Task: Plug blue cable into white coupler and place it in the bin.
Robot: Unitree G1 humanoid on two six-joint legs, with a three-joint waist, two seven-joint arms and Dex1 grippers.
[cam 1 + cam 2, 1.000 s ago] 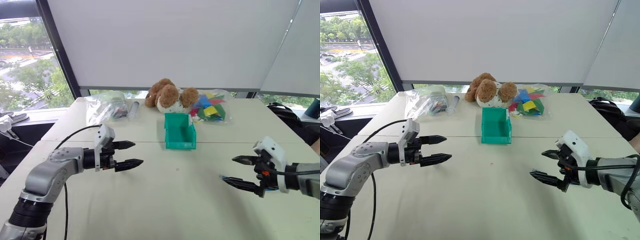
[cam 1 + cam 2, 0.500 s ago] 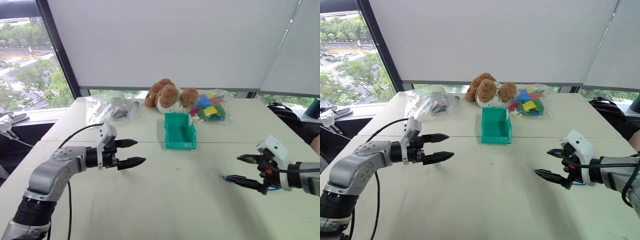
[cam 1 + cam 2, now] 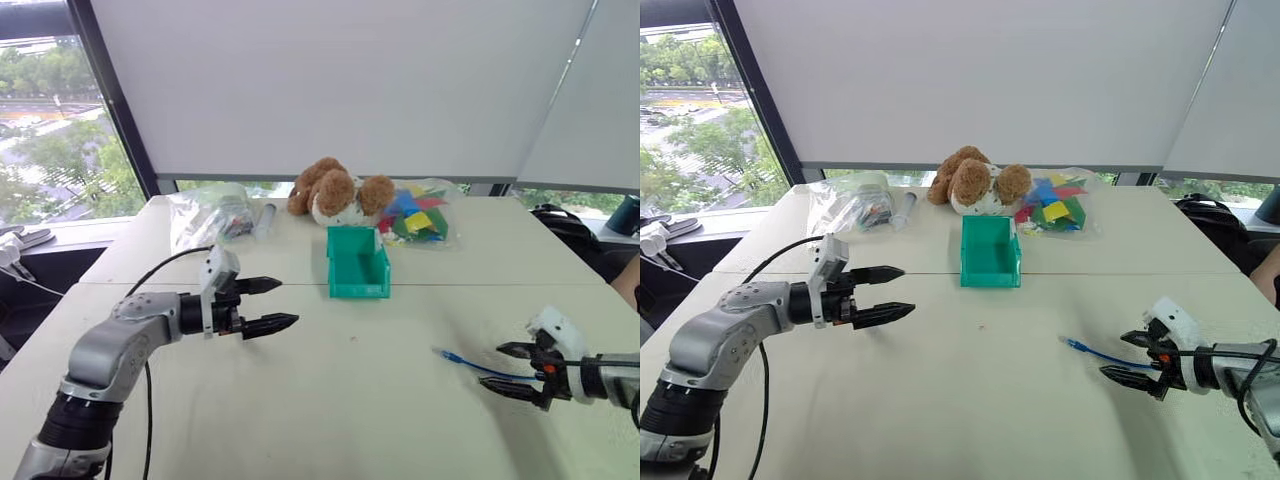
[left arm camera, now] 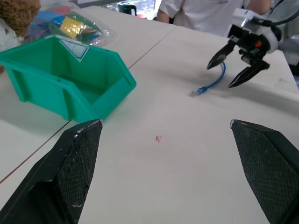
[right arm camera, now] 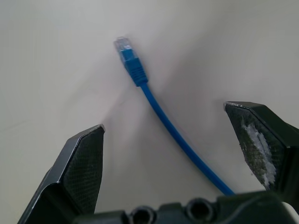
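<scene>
The blue cable lies flat on the table at the right, its clear plug pointing toward the table's middle. My right gripper hovers low over the cable's near stretch, open, with the cord running between its fingers, untouched. The teal bin stands upright at the table's centre back, its inside bare as far as it shows. Left of the bin, my left gripper is raised above the table, open and empty, pointing right. The white coupler is out of view.
Behind the bin sit a brown teddy bear, a bag of coloured blocks and a clear bag of small items at the back left. A person in a white shirt is beyond the table's right side.
My right gripper has dropped toward the table and shifted right, uncovering the cable's plug end. The cable lies where it was. The left gripper has moved slightly right.
</scene>
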